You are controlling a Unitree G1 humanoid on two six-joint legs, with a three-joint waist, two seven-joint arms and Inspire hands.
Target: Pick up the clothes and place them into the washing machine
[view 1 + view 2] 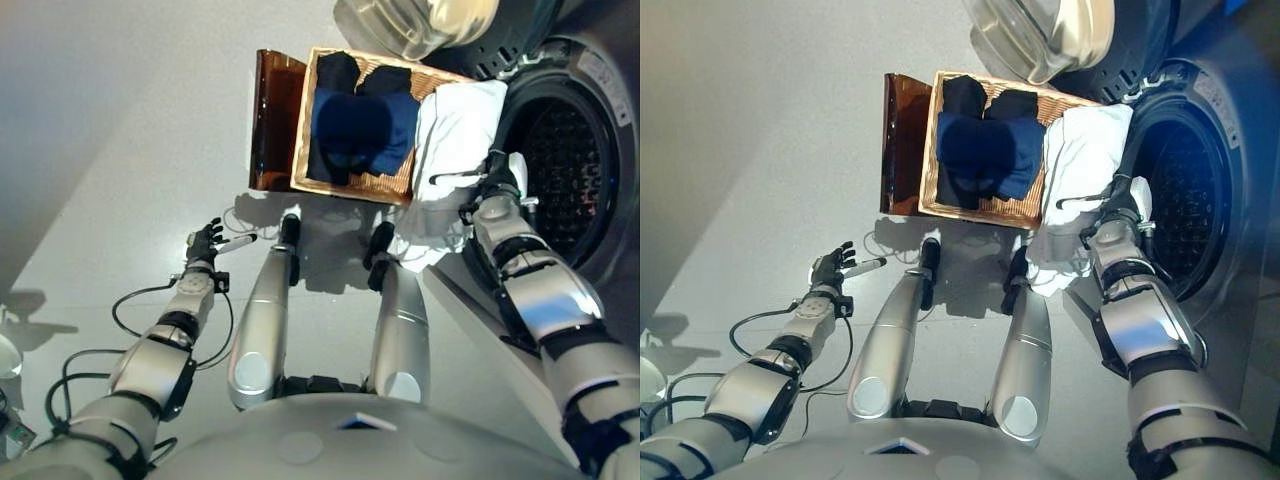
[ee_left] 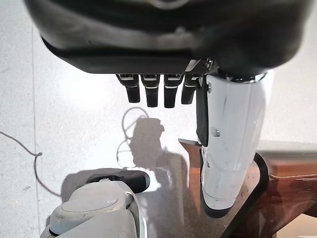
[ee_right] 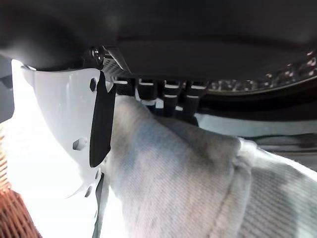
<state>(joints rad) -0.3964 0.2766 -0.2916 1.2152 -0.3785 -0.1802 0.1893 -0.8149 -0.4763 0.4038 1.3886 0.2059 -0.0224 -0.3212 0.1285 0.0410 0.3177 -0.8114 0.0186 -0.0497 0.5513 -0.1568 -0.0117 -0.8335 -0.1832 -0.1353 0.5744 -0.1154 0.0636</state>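
Observation:
A white garment point(image 1: 455, 130) hangs under my open right hand point(image 1: 497, 178) between the wicker basket point(image 1: 300, 135) and the washing machine's open drum point(image 1: 565, 170). Its upper part lies over the basket's right edge and its lower end droops toward the floor. In the right wrist view my fingers point(image 3: 171, 94) are spread open at the garment point(image 3: 188, 178) just before the drum's opening point(image 3: 257, 84). Dark blue clothes point(image 1: 360, 130) and black clothes point(image 1: 338, 70) lie in the basket. My left hand point(image 1: 205, 240) hangs open and empty over the floor at the left, and also shows in the left wrist view point(image 2: 158, 91).
The basket rests on a low dark brown box point(image 1: 272, 120) left of the machine. The machine's round door point(image 1: 410, 25) stands open above the basket's far side. Grey floor spreads to the left.

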